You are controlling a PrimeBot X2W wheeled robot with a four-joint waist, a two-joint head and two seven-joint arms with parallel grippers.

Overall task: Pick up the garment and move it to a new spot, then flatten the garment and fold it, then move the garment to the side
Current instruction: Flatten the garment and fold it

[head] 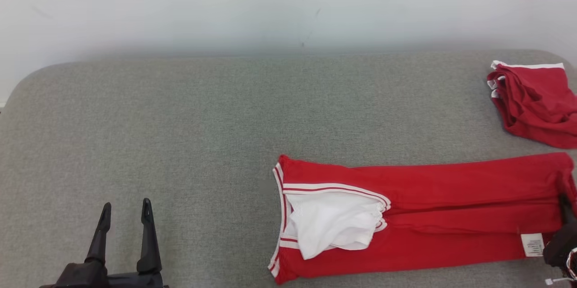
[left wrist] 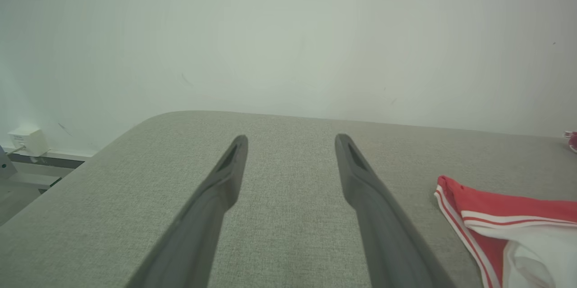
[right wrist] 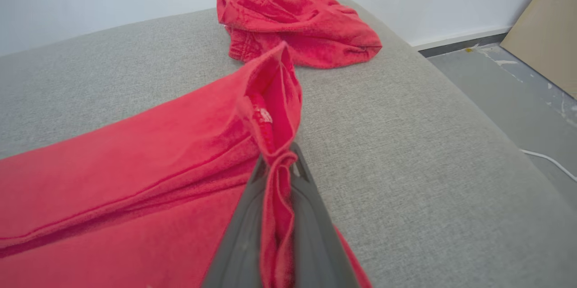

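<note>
1. Red knit cloth, thin and limp: the garment point(head: 451, 198) lies stretched out on the right half of the grey pad point(head: 180, 134), near the front edge. It is folded lengthwise, with the neck end toward the middle and the hem end at the far right.
2. White lining point(head: 333, 225) shows in the neck opening, and a label point(head: 532, 244) sits close to the hem.
3. The right gripper point(right wrist: 279, 153) is pinched tight on a bunch of the hem edge, and the cloth rises in a small peak from its jaws (the rest lies on the pad).
4. The left gripper point(head: 125, 211) hangs over bare pad with its jaws spread wide, holding nothing, well apart from the garment.
5. Handling, as I judge it: the garment is light and soft with no stiffness. From a single pinch it should sag and trail, and the folded layers may slide apart.
6. Where to hold: the hem corner suits the right side. For the left, the striped trim point(head: 281, 216) at the neck end looks thicker and should give a firmer bite, as long as every layer is caught.
7. A second red heap point(head: 534, 103) lies just beside the hem end, so any lift should steer away from it.
</note>
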